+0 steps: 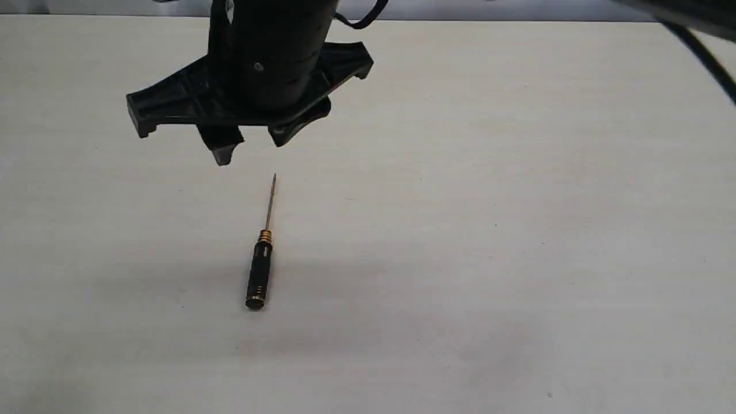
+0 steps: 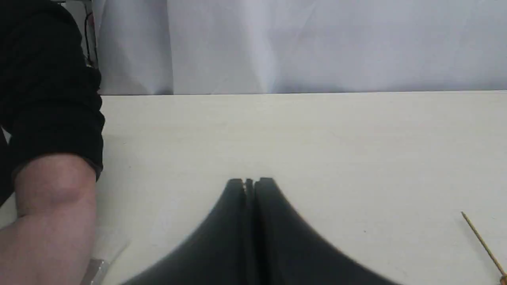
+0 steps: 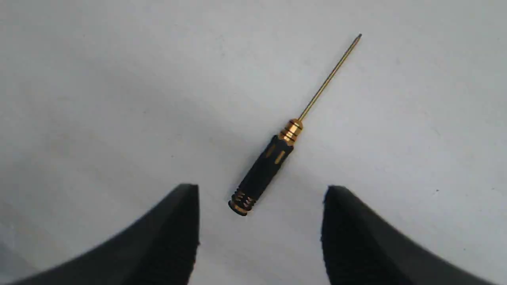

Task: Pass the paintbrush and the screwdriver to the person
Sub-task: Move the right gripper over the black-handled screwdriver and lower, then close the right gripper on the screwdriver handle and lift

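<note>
The screwdriver (image 1: 259,270) lies flat on the pale table, tip pointing to the far edge. My right gripper hovers just beyond its tip. In the left wrist view my left gripper (image 2: 249,181) is shut and holds nothing, and only the gold shaft (image 2: 481,241) shows. My right gripper (image 3: 261,189) is open above the screwdriver (image 3: 265,170), with the handle's end between the fingers and untouched. The person's forearm (image 2: 51,213), with a dark cuff, rests on the table. A silver strip (image 2: 94,271) beside it may be the paintbrush's ferrule; I cannot tell.
The table (image 1: 517,230) spreads wide to the right. Its far edge meets a pale curtain (image 2: 317,43). A blurred dark arm link with a cable (image 1: 690,23) crosses the top right corner of the exterior view.
</note>
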